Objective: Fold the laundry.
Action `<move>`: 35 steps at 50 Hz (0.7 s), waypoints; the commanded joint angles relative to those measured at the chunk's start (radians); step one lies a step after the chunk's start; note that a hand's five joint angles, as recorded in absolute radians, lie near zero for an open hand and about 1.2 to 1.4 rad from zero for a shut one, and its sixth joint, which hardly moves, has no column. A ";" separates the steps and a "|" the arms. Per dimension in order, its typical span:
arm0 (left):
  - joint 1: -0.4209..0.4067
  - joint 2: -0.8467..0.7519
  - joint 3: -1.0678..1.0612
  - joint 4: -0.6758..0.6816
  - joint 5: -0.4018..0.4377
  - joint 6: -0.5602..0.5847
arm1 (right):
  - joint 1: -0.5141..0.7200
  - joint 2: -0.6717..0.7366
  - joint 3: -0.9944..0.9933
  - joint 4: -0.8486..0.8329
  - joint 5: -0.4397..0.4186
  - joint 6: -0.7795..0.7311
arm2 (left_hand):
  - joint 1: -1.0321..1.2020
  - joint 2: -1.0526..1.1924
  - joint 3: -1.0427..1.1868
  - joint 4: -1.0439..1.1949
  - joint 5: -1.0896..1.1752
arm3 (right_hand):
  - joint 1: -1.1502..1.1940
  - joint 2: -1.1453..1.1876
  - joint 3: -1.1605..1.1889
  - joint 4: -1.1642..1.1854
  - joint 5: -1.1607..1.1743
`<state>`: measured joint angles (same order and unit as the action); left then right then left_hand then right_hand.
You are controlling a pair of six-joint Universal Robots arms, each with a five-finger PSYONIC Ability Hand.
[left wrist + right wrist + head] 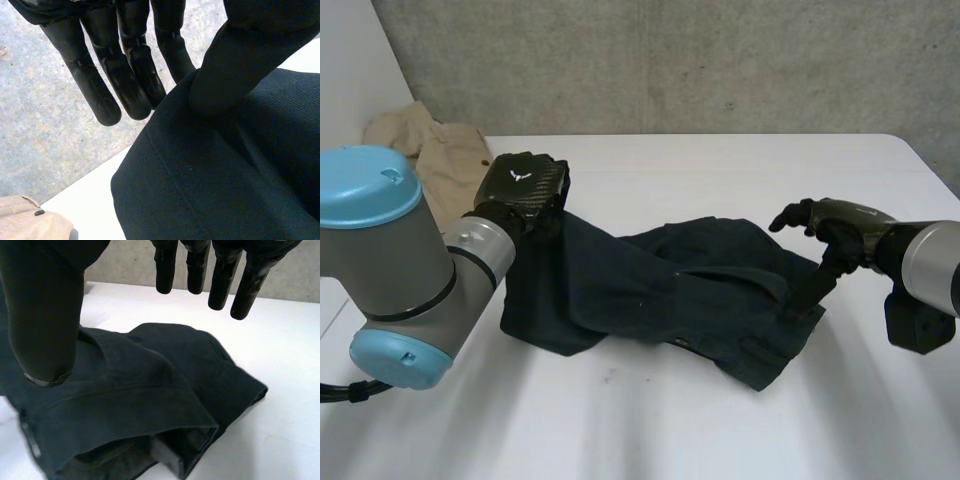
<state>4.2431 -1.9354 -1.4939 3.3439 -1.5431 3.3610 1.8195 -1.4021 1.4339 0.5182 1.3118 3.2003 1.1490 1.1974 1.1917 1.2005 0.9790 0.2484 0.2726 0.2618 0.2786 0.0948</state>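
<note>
A dark navy garment (670, 290) lies crumpled across the middle of the white table (740, 165). My left hand (525, 185) is at its left end, where the thumb (235, 65) presses the cloth's edge (225, 175) against straight fingers (125, 75), pinching it. My right hand (835, 225) hovers over the garment's right end, and one fingertip points down at the cloth there. In the right wrist view its thumb (45, 315) and fingers (220, 280) stand spread apart above the folded cloth (140, 390), holding nothing.
A beige garment (440, 155) lies heaped at the table's back left corner, just behind my left hand, and its edge with a button (30, 222) is in the left wrist view. A grey concrete wall rises behind the table.
</note>
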 commanded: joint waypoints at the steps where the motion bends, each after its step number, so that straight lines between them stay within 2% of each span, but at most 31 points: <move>1: 0.000 -0.005 0.003 -0.001 0.000 -0.002 | 0.009 -0.049 0.085 -0.003 -0.009 0.068 | 0.247 0.199 0.205 0.196 0.243 | -0.017 -0.041 -0.030 -0.047 -0.038; 11: -0.002 -0.004 -0.006 -0.003 0.001 -0.002 | 0.044 -0.031 0.154 -0.095 0.026 0.096 | 0.247 0.199 0.205 0.196 0.243 | -0.017 -0.041 -0.030 -0.047 -0.038; 20: -0.002 -0.008 -0.008 -0.003 0.005 -0.003 | 0.134 0.103 0.105 -0.149 0.145 0.107 | 0.247 0.199 0.205 0.196 0.243 | 0.016 -0.009 0.002 -0.015 -0.005; 26: 0.001 -0.034 0.020 0.000 0.008 0.000 | 0.199 0.143 0.079 -0.150 0.181 0.105 | 0.247 0.199 0.205 0.196 0.243 | 0.074 0.050 0.061 0.044 0.053; 31: 0.005 -0.083 0.060 -0.001 0.008 0.000 | 0.213 0.190 0.045 -0.150 0.184 0.095 | 0.247 0.199 0.205 0.196 0.243 | 0.517 0.492 0.503 0.486 0.496; 32: 0.006 -0.091 0.067 -0.001 0.008 0.000 | 0.213 0.204 0.030 -0.153 0.184 0.092 | 0.247 0.199 0.205 0.196 0.243 | 0.811 0.787 0.798 0.781 0.790; 34: 0.008 -0.115 0.092 0.002 0.008 0.000 | 0.213 0.216 0.010 -0.159 0.176 0.089 | 0.247 0.199 0.205 0.196 0.243 | 1.146 1.122 1.133 1.116 1.125; 35: 0.009 -0.123 0.101 0.005 0.009 0.000 | 0.213 0.233 -0.021 -0.167 0.169 0.076 | 0.247 0.199 0.205 0.196 0.243 | 1.148 1.124 1.134 1.118 1.127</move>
<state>4.2457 -1.9911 -1.4570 3.3427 -1.5357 3.3607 2.0268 -1.2320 1.4948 0.3663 1.4964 3.3008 1.1490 1.1974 1.1919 1.2006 0.9790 0.5583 0.6328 0.6305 0.6296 0.4294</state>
